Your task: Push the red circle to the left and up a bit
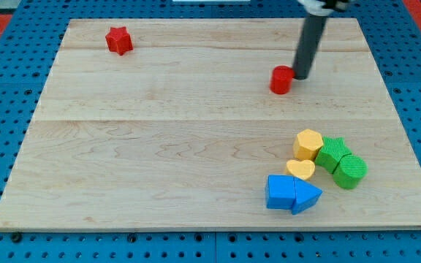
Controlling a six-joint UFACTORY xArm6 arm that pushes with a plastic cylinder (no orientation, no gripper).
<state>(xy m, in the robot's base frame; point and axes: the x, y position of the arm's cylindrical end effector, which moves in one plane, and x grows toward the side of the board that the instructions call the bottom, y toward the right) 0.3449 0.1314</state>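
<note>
Red circle: short red cylinder on the wooden board, right of centre, in the upper third of the view.
My tip: at the circle's right edge, touching or all but touching; slightly nearer the view's top than the circle's middle.
Rod state: bare rod, nothing to open or close, nothing gripped; contact by its side only.
Key relation: circle lies to the view's left of the tip, and a shade lower.
Bearing on the task: good side for a leftward shove; judged poor for the upward part, since a push from this height would likely send the circle left and faintly down.
Likely need: tip a little lower on the circle's right flank before driving left and up.
Long axis: none worth noting; round body, apt to roll off a push that is off-centre.
Path ahead: bare wood to the circle's left and upper left.
Red star: far off near the top left corner, well apart.
Cluster at lower right: yellow hexagon, yellow heart, two green blocks, blue blocks; all well apart from the circle and behind the push direction.
</note>
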